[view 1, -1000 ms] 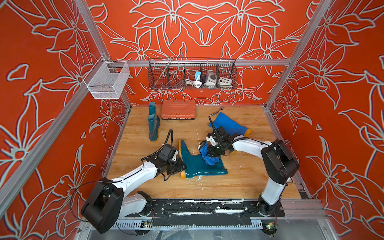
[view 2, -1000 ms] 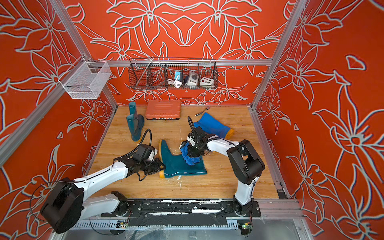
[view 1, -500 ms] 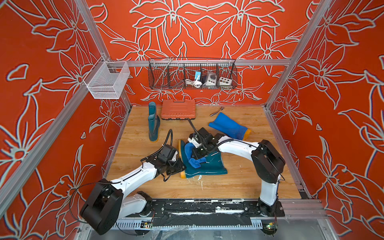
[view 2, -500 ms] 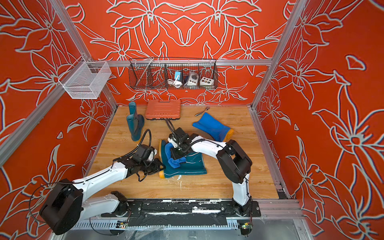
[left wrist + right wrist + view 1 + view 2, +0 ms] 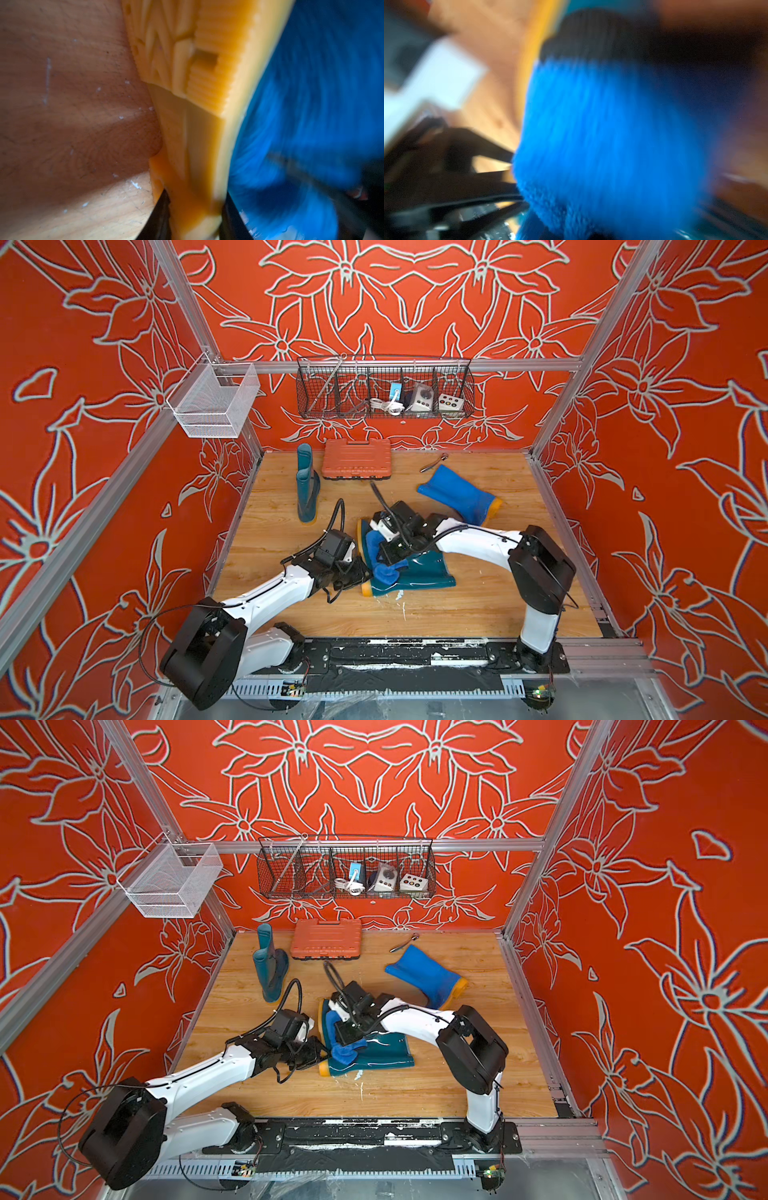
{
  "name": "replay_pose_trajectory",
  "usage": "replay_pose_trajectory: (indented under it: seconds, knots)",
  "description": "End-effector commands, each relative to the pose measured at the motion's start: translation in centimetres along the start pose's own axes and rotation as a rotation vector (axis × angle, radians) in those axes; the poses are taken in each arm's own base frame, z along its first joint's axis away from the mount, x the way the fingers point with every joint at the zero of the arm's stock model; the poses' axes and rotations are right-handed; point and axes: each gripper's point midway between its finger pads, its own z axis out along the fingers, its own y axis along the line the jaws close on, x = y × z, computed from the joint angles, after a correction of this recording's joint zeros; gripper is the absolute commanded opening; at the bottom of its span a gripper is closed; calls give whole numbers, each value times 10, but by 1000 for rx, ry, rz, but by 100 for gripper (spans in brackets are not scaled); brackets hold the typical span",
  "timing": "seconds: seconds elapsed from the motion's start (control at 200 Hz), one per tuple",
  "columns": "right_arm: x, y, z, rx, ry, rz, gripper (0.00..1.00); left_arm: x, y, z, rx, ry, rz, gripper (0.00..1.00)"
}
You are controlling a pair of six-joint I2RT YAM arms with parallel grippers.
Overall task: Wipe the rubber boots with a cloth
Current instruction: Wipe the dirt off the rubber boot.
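Taking the far wall as 12 o'clock on the wooden table (image 5: 478,614), we see both arms rise from the rail at 6 o'clock. Near the middle, a little toward 7 o'clock, a dark teal boot (image 5: 419,574) lies on its side, with its shaft toward 3 o'clock and its yellow-orange sole (image 5: 199,83) toward 9 o'clock. The left gripper (image 5: 360,572) meets it from 8 o'clock. In the left wrist view its black fingers (image 5: 160,218) are clamped on the edge of that sole. The right gripper (image 5: 390,551) reaches in from 3 o'clock and is closed on the cloth (image 5: 384,571), which is pressed on the foot part of this boot, just beside the sole. The right wrist view is blurred and almost filled with blue fuzz. Farther away, the second teal boot (image 5: 306,489) stands upright at 10 o'clock. The bright blue boot (image 5: 455,493) lies on its side at 1 o'clock, with a small metal tool (image 5: 432,463) near its opening. The orange case (image 5: 357,458) lies flat at the back edge, just beside the standing boot. A black wire basket (image 5: 324,398) hangs on the far wall, and a white mesh basket (image 5: 212,414) hangs at 10 o'clock.
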Motion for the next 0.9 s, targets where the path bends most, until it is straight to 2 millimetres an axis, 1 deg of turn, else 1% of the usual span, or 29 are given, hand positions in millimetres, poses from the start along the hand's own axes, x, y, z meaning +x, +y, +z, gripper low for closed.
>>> replay_pose_trajectory:
  seconds: [0.0, 0.03, 0.07, 0.09, 0.095, 0.1, 0.155, 0.185, 0.205, 0.25, 0.3, 0.355, 0.41, 0.495, 0.54, 0.57, 0.6, 0.646, 0.681, 0.721, 0.836, 0.861, 0.896]
  knots:
    - [26, -39, 2, 55, 72, 102, 0, 27, 21, 10, -46, 97, -44, 0]
    - [31, -56, -5, 79, 73, 135, 0, 27, 20, 10, -47, 94, -43, 0]
    - [42, -82, -13, 102, 79, 193, 0, 28, 21, 10, -48, 97, -43, 0]
    - [47, -97, -19, 117, 76, 229, 0, 28, 21, 10, -48, 98, -42, 0]
    - [50, -104, -21, 125, 77, 245, 0, 28, 21, 10, -49, 98, -42, 0]
    - [50, -104, -21, 125, 77, 245, 0, 28, 21, 10, -49, 99, -43, 0]
    - [65, -134, -36, 172, 75, 301, 0, 28, 22, 10, -51, 103, -46, 0]
    - [71, -146, -43, 198, 79, 316, 0, 29, 23, 11, -54, 106, -49, 0]
    - [74, -150, -47, 209, 81, 321, 0, 29, 22, 11, -52, 106, -49, 0]
    - [77, -152, -51, 219, 84, 318, 0, 29, 22, 11, -52, 106, -50, 0]
    - [73, -142, -49, 185, 72, 317, 0, 28, 22, 12, -50, 104, -51, 0]
    - [61, -121, -41, 141, 55, 290, 0, 27, 21, 12, -46, 101, -54, 0]
    - [50, -91, -28, 124, 61, 215, 0, 25, 18, 11, -40, 92, -56, 0]
    - [41, -26, -3, 47, 95, 80, 0, 24, 18, 7, -41, 71, -62, 0]
    - [39, 0, 8, 3, 113, 30, 0, 23, 20, 5, -45, 60, -65, 0]
    - [40, 8, 12, -3, 121, 12, 0, 23, 22, 4, -51, 53, -67, 0]
    - [42, 8, 14, 4, 128, 8, 0, 23, 23, 3, -56, 48, -66, 0]
    - [45, -4, 12, 39, 128, 21, 0, 24, 25, 1, -63, 47, -63, 0]
    - [51, -21, 8, 77, 133, 43, 0, 25, 25, 0, -63, 47, -58, 0]
    - [58, -45, 0, 107, 135, 94, 0, 26, 26, 0, -66, 47, -55, 0]
    - [84, -117, -32, 134, 101, 313, 0, 26, 27, 1, -65, 45, -54, 0]
    - [89, -128, -39, 148, 91, 338, 0, 26, 27, 1, -63, 45, -54, 0]
    - [94, -139, -49, 172, 83, 352, 0, 26, 26, 2, -59, 47, -54, 0]
